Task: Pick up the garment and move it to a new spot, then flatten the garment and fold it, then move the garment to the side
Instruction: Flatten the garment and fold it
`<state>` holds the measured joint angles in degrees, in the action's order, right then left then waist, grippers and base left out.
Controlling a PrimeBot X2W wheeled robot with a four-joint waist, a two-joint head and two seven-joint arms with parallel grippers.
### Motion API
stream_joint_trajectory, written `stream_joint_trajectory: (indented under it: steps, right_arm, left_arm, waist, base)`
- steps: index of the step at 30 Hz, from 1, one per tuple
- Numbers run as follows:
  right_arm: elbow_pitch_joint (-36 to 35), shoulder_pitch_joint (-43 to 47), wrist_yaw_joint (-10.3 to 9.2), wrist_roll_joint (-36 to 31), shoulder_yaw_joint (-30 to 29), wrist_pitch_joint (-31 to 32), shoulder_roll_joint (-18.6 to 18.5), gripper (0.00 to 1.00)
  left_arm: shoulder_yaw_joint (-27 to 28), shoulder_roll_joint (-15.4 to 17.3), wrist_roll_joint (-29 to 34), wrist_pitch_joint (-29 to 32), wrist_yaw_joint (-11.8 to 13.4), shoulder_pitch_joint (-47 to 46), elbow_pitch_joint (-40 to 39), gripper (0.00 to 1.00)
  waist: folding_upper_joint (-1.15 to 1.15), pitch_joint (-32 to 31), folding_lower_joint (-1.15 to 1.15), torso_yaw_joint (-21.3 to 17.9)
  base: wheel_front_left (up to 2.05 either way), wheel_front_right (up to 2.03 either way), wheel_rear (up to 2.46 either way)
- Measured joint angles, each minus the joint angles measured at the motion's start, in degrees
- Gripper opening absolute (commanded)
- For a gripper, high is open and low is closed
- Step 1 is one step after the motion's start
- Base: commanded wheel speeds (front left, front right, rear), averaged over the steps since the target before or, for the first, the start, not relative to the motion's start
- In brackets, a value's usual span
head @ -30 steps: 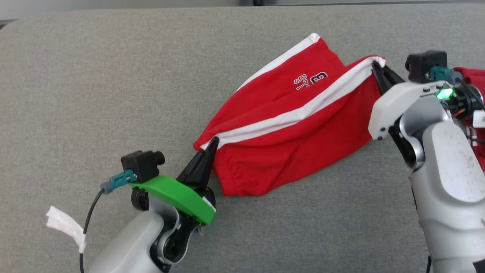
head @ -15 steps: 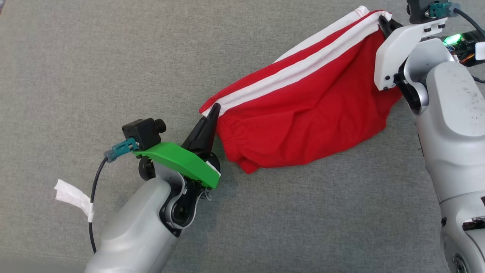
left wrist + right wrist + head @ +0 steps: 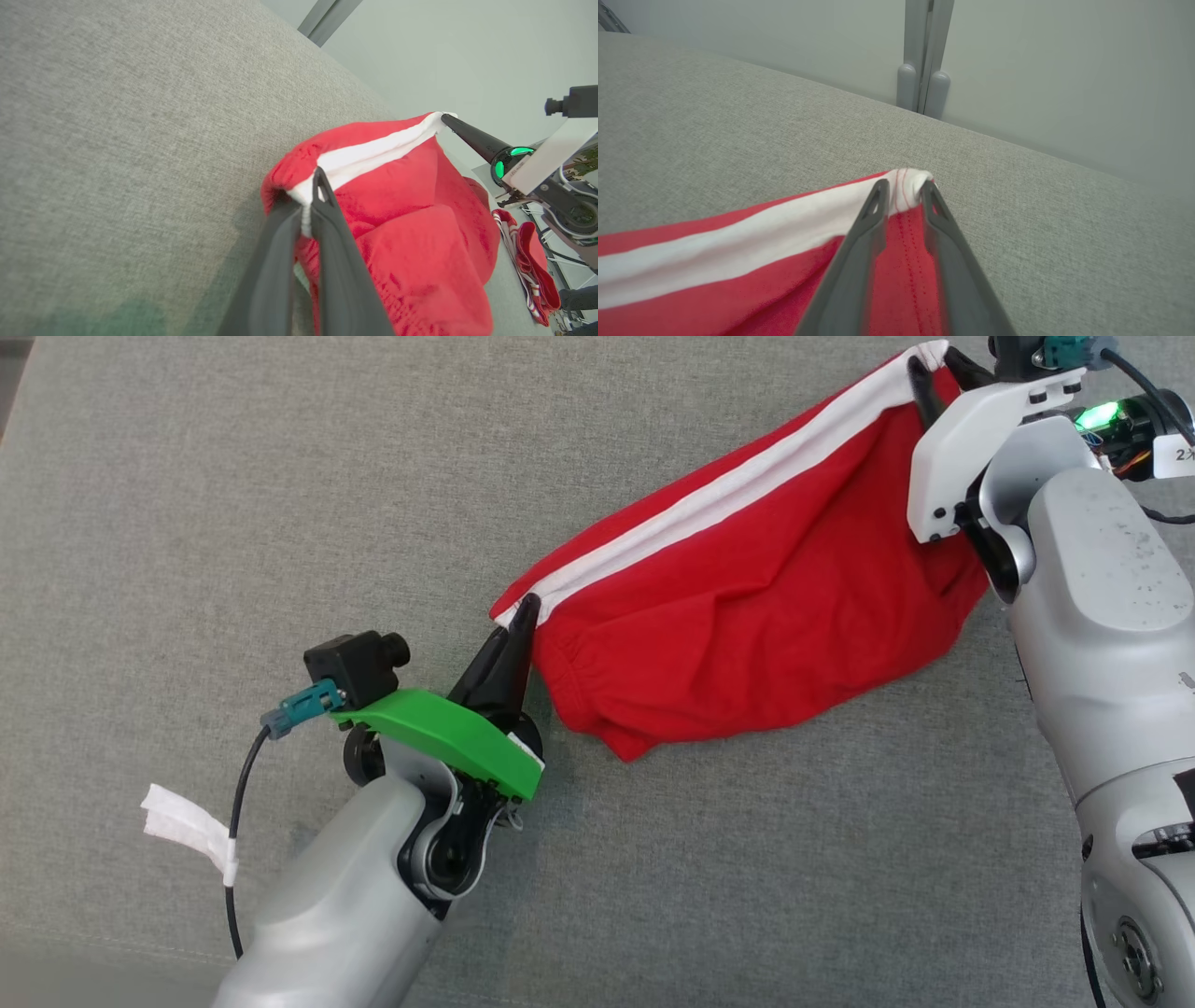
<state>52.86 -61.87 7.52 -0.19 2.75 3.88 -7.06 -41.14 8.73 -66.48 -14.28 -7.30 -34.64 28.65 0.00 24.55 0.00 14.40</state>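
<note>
Head view: the garment (image 3: 747, 616) lies lowered on the counter between both arms. The left grip takes only a thin end of the white stripe (image 3: 653, 532), so a hard pull could likely slip one corner free. Left fingers are pinched narrow on that end, right fingers are opening at the other.

Smooth grey left arm (image 3: 327, 905) at lower left, bright green plate (image 3: 439, 737) on its wrist, small black camera (image 3: 355, 663) with a teal plug (image 3: 301, 705), black cable (image 3: 236, 803) with white tape (image 3: 182, 817), grey right arm (image 3: 1092, 644) at right with dark specks, white plate (image 3: 962, 448), green light (image 3: 1094, 415), long dark fingers (image 3: 499, 667)
</note>
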Motion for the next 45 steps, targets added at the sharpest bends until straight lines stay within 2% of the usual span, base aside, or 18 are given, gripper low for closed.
stream_joint_trajectory:
  steps: [6,9,16,20,27,30,36,37,38,40,41,45]
  right_arm:
    - [4.53,-0.91,0.0,-0.01,0.35,-3.2,-0.27,1.0]
    - [6.33,-0.98,0.0,-0.42,0.7,-4.56,-1.09,1.0]
    - [10.77,-0.14,0.0,0.25,3.0,-5.24,-3.19,1.0]
    - [13.57,1.49,0.0,1.45,5.01,-3.46,-5.04,1.0]
    - [15.78,2.11,0.01,3.79,10.79,0.25,-7.05,1.0]
    - [16.28,2.08,0.0,5.12,13.36,2.66,-8.15,1.0]
    - [16.02,1.32,-0.07,9.75,18.73,8.17,-9.2,1.0]
    - [15.62,1.44,-0.1,10.98,19.73,9.03,-9.44,0.81]
    - [15.05,1.55,-0.26,12.28,20.84,9.92,-9.59,0.53]
    - [13.68,2.24,-0.26,14.51,22.57,10.82,-9.89,0.25]
    - [12.7,2.75,-0.26,15.8,23.62,11.25,-10.03,0.0]
    - [9.29,4.47,-0.14,19.93,25.93,10.45,-10.44,0.0]
  left_arm:
    - [-1.77,2.11,2.76,-0.19,-0.01,0.07,0.54,1.0]
    - [-2.37,4.15,4.54,-0.3,0.52,0.72,-0.29,1.0]
    - [-3.23,10.11,8.96,-0.43,4.12,4.52,-6.21,1.0]
    - [-1.22,12.59,11.15,-0.52,7.43,7.16,-11.06,1.0]
    - [5.71,11.83,13.46,-0.69,11.07,12.17,-17.06,1.0]
    - [8.11,9.82,14.69,-0.75,11.18,14.04,-17.98,1.0]
    - [10.93,7.91,17.74,-0.76,10.32,16.29,-17.86,1.0]
    - [11.26,7.76,18.07,-0.75,10.29,16.57,-17.7,1.0]
    - [11.58,7.64,18.62,-0.76,10.15,16.78,-17.58,1.0]
    - [12.17,7.38,19.33,-0.76,9.81,17.07,-17.51,1.0]
    - [12.52,7.3,19.8,-0.76,9.77,17.29,-17.51,1.0]
    - [13.33,7.05,21.04,-0.76,9.32,17.83,-17.55,1.0]
  waist:
    - [0.0,-1.45,0.0,-0.1]
    - [0.0,-2.53,0.0,-0.17]
    - [0.0,-5.81,0.0,-0.38]
    - [0.0,-7.61,0.0,-0.21]
    - [0.0,-7.18,0.0,1.11]
    - [0.0,-6.49,0.0,1.81]
    - [0.0,-5.79,0.0,3.25]
    - [0.0,-5.83,0.0,3.4]
    - [0.0,-5.96,0.0,3.48]
    - [0.0,-6.28,0.0,3.49]
    - [0.0,-6.5,0.0,3.44]
    - [0.0,-7.17,0.0,2.71]
  base:
    - [0.0,0.0,0.0]
    - [0.0,0.0,0.0]
    - [0.0,0.0,0.0]
    - [0.0,0.0,0.0]
    - [0.0,0.0,0.0]
    - [0.0,0.0,0.0]
    - [0.0,0.0,0.0]
    - [0.0,0.0,0.0]
    - [0.0,0.0,0.0]
    - [0.0,0.0,0.0]
    - [0.0,0.0,0.0]
    - [0.0,0.0,0.0]
